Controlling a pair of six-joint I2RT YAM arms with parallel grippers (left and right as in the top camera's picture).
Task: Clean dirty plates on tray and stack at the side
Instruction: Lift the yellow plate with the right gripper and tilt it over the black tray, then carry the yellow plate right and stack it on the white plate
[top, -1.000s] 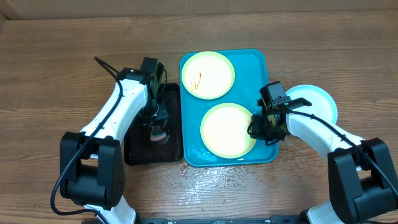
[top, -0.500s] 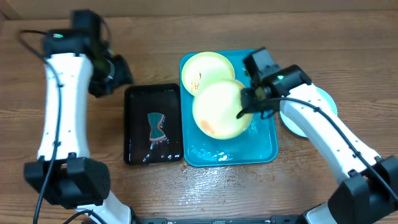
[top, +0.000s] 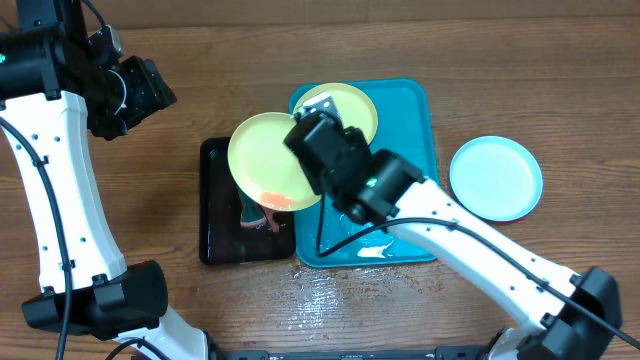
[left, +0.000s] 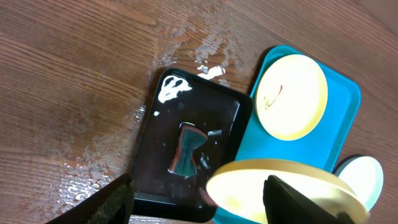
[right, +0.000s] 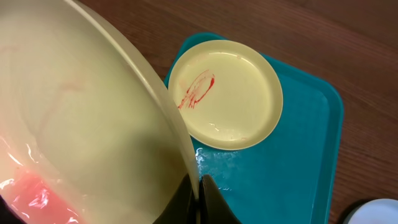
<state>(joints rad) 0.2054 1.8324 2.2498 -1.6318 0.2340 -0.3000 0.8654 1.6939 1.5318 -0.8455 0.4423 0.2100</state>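
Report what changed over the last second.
The right gripper, shut on the yellow-green round plastic plate, lifted it off the turquoise rectangular plastic tray and carried it left, tilted over the black rectangular tray. The left gripper opened, left a hourglass-shaped object there and rose away leftward. The smeared yellow-green plate and pale teal plate stayed put.

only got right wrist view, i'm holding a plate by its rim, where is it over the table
observer: From overhead, the held plate hangs mostly over the black tray, just left of the blue tray.
operator: left arm in my way
observer: No. The left gripper is raised at the far left, open and empty.
operator: anything at the side yet
observer: One teal plate, alone on the table right of the blue tray.
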